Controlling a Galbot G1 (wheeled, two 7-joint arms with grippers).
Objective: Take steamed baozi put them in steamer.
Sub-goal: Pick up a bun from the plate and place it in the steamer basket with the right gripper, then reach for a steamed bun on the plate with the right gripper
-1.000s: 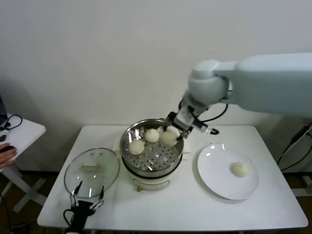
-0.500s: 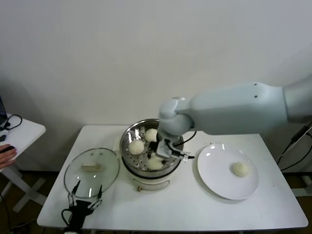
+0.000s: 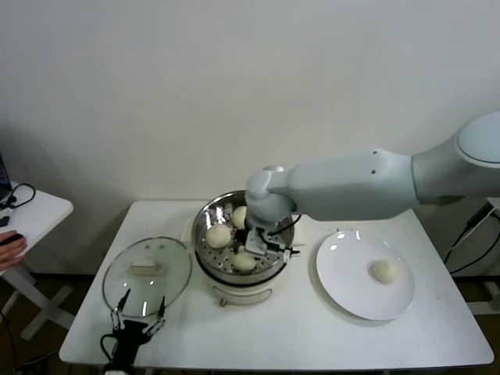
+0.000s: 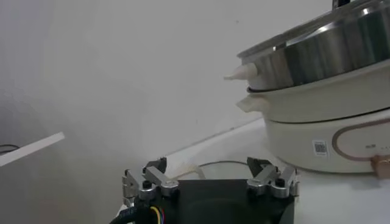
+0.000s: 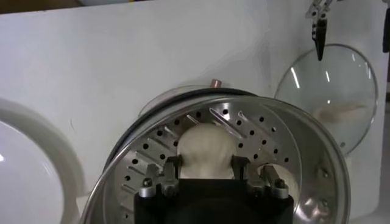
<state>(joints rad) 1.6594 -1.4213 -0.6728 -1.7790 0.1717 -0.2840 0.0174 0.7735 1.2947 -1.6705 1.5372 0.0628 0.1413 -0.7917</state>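
The steamer [image 3: 242, 294] stands mid-table, a shiny pot with a perforated tray [image 5: 272, 141] on a cream base. Two baozi lie in it at the back left [image 3: 218, 235] and back [image 3: 238, 216]. My right gripper [image 3: 255, 251] reaches down into the pot and is shut on a third baozi [image 5: 207, 148], which sits low at the tray's front [image 3: 244, 262]. A fourth baozi [image 3: 384, 270] lies on the white plate [image 3: 348, 293] to the right. My left gripper [image 3: 139, 319] is open and empty at the table's front left; the left wrist view also shows it [image 4: 210, 176].
A round glass lid [image 3: 147, 273] with a white handle lies left of the steamer, just behind my left gripper. The steamer's side [image 4: 329, 91] rises close to the left gripper. A small side table [image 3: 31, 215] stands at far left.
My right gripper moved from the steamer's back right rim forward and down into the pot, carrying the baozi to the tray's front. The left arm stayed put.
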